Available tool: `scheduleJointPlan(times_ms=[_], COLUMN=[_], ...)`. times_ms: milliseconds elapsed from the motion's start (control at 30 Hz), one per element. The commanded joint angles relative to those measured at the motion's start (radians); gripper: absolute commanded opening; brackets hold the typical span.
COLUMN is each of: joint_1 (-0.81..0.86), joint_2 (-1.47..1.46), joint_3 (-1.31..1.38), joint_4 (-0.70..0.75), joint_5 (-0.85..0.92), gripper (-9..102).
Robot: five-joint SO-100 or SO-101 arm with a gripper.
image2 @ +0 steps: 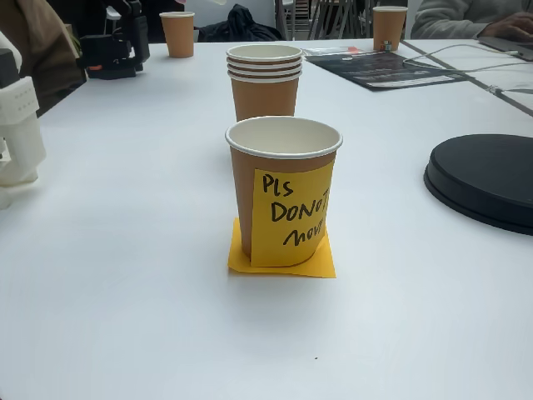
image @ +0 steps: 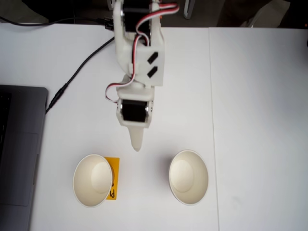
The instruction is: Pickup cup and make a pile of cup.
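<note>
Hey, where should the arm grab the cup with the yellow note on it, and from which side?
Grip the rim of the noted cup: it stands upright with its mouth open, so one finger can go inside and one outside the wall. In the fixed view from above, the tool hangs just up and right of it, so come down on the upper rim arc, clear of the note on its right side.

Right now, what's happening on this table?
In a fixed view looking down, a white robot arm reaches over the table with its claw hanging between an upright paper cup and a stack of paper cups, holding nothing. The cup with the yellow note sits to the left and the stack of plain cups to the right, apart. Whether the claw is open cannot be told. A laptop lies at the left edge.
</note>
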State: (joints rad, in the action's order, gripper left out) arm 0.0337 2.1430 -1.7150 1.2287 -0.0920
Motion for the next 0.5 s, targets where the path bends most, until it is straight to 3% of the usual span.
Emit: scheduleJointPlan(times_ms=[0,467], joint_1=[0.031,0.173], joint_2=[0.002,-0.04], joint_3=[0.137,0.169], joint_4=[0.08,0.124], joint_5=[0.011,0.011], gripper=[4,20])
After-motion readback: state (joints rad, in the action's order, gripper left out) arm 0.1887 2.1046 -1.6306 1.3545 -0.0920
